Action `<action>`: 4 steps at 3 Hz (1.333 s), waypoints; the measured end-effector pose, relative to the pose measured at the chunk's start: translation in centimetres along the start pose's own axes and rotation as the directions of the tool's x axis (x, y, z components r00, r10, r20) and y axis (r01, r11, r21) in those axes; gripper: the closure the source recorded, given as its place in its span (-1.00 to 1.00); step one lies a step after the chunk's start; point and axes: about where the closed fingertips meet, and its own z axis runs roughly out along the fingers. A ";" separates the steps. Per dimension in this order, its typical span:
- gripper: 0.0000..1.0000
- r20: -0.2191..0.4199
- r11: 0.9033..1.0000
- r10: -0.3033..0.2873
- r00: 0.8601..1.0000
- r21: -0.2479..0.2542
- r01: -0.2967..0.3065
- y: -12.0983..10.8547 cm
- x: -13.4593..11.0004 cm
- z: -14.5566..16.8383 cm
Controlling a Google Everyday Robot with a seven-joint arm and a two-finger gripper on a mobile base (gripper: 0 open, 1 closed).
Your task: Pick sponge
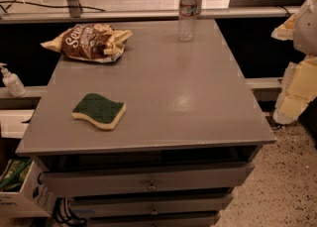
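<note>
Sponge (pixel 99 110): flat on tabletop (pixel 188 97), near-left area, green scour face up. Likely light, soft, compressible, grippy. Take across narrow waist, on foam sides. Pincer (pixel 296 89): beyond tabletop right edge, well apart; fully open.

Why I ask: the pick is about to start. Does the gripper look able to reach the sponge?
Probably yes. The sponge lies alone near the table's front-left corner, open from above; snack bag and bottle stand at the back. The gripper is off the table's right side, bare tabletop between.
</note>
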 end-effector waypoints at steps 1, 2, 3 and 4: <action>-1.00 0.001 1.000 0.000 1.000 0.002 0.000 0.0 0.0 0.0; -1.00 0.068 1.000 0.022 0.997 -0.010 -0.021 0.1 -1.0 -0.2; -1.00 0.216 0.994 0.110 0.970 -0.045 -0.103 0.0 -3.0 -0.4; -1.00 0.383 0.981 0.188 0.904 -0.117 -0.155 0.0 -6.1 -0.9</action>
